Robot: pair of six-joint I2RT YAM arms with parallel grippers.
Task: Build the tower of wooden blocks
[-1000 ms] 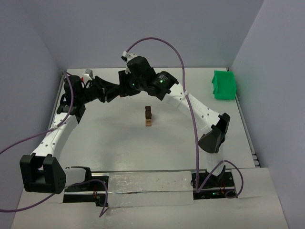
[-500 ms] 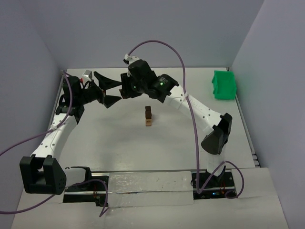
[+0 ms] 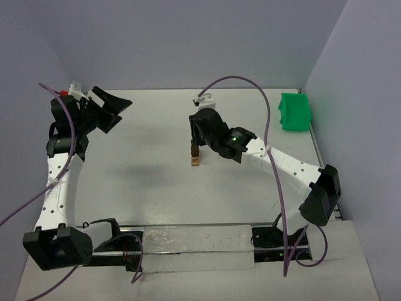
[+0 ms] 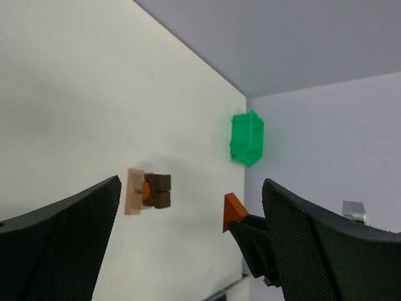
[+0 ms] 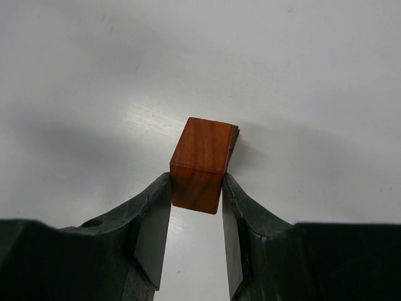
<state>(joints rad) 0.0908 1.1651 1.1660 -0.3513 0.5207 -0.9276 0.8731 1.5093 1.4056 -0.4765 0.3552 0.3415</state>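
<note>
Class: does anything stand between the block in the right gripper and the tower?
Nothing visible does. The right gripper holds the reddish-brown block; in the left wrist view only open space separates it from the tower.

I work in a robotics lab cell: plain grey partition walls [image 3: 188, 44] enclose my white worktop's [image 3: 150, 188] far and side edges.

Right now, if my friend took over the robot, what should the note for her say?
Left gripper: open, empty, far left.
Right gripper: shut on a red-brown block, held above the tower, apart from it.
Done: tower has a tan block under a dark brown one, mid-table.
Left: lower the held block onto the top, then let go.
Bin: far right.
</note>
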